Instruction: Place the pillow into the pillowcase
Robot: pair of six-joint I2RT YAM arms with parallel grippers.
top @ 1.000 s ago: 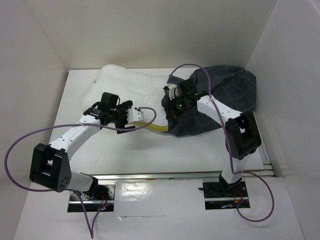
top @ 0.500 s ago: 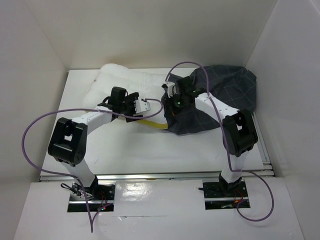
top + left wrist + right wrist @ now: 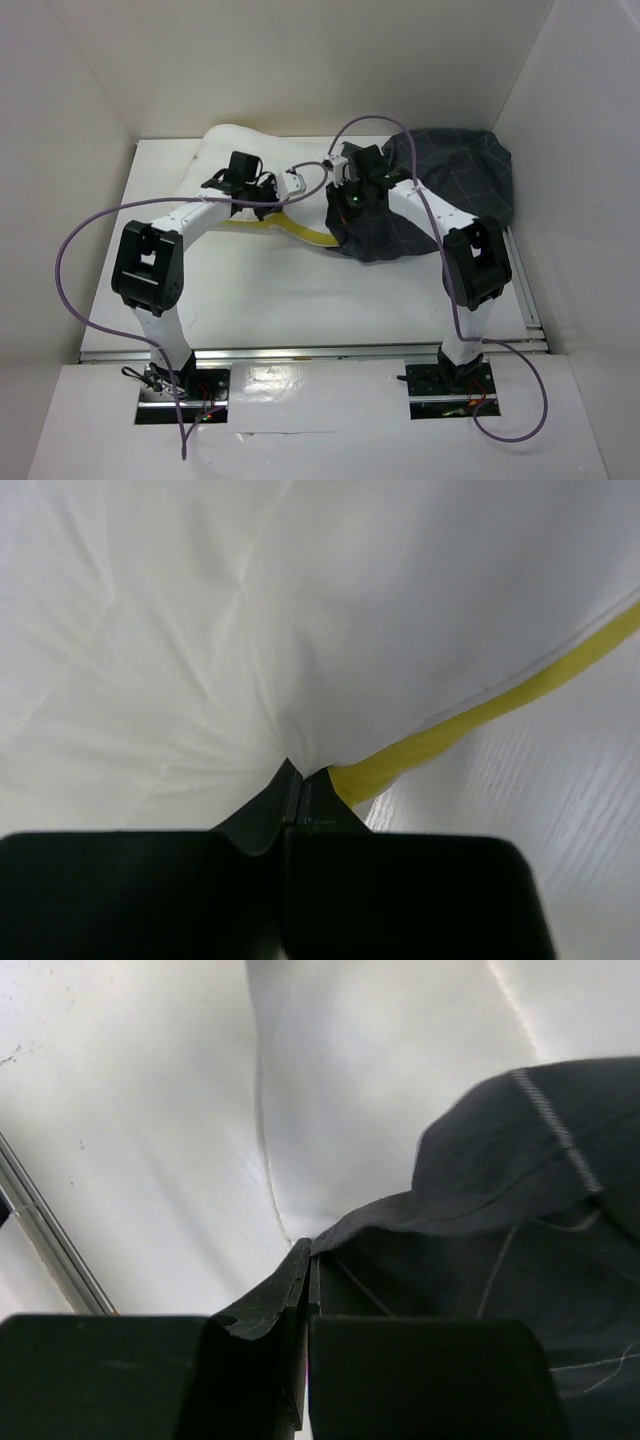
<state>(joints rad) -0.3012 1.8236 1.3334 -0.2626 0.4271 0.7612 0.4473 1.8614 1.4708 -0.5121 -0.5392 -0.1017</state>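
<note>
The white pillow (image 3: pixel 226 142) lies at the back of the table, its yellow trim (image 3: pixel 301 229) running toward the pillowcase (image 3: pixel 452 182), a dark grid-patterned cloth at the back right. My left gripper (image 3: pixel 306 184) is shut on the pillow; in the left wrist view its jaws (image 3: pixel 301 783) pinch puckered white pillow fabric (image 3: pixel 230 630) just beside the yellow trim (image 3: pixel 470 720). My right gripper (image 3: pixel 337 196) is shut on the left rim of the pillowcase. In the right wrist view the closed gripper (image 3: pixel 311 1253) holds the dark pillowcase edge (image 3: pixel 520 1160), which drapes away to the right.
White walls enclose the white table (image 3: pixel 300 300) on three sides. Purple cables (image 3: pixel 75 250) loop from both arms. A metal rail (image 3: pixel 330 350) runs along the near edge by the arm bases.
My left arm swung back and to the right over the pillow, and its gripper went from open to shut on the pillow's edge. The right gripper shifted slightly back, still holding the pillowcase.
</note>
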